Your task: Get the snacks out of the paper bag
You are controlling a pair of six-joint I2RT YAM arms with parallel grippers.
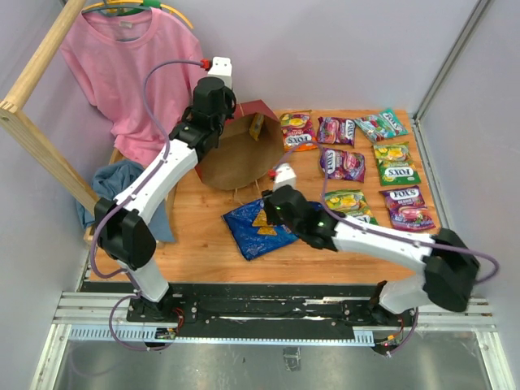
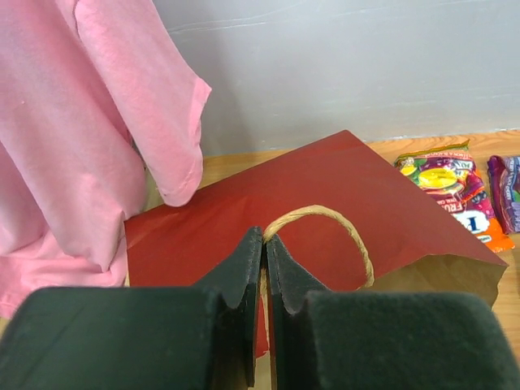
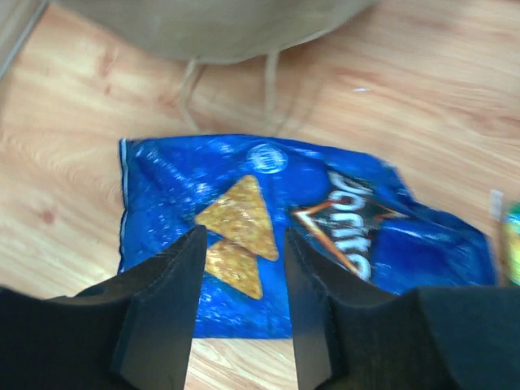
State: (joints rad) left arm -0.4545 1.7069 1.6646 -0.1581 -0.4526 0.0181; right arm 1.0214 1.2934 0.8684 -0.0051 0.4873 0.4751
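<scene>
On the table before the paper bag (image 1: 236, 154) lay the Doritos bag (image 3: 325, 203), free under my parted, empty right jaws. My left jaws were clenched on the paper bag's handle. One small packet (image 1: 256, 126) showed inside; next, I judged, my right jaws must reach in for it.

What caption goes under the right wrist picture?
Open right gripper over a glossy blue Doritos bag lying on the wooden table.

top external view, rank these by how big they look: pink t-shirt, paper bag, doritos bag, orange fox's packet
1. pink t-shirt
2. paper bag
3. doritos bag, partly covered
4. orange fox's packet
</scene>
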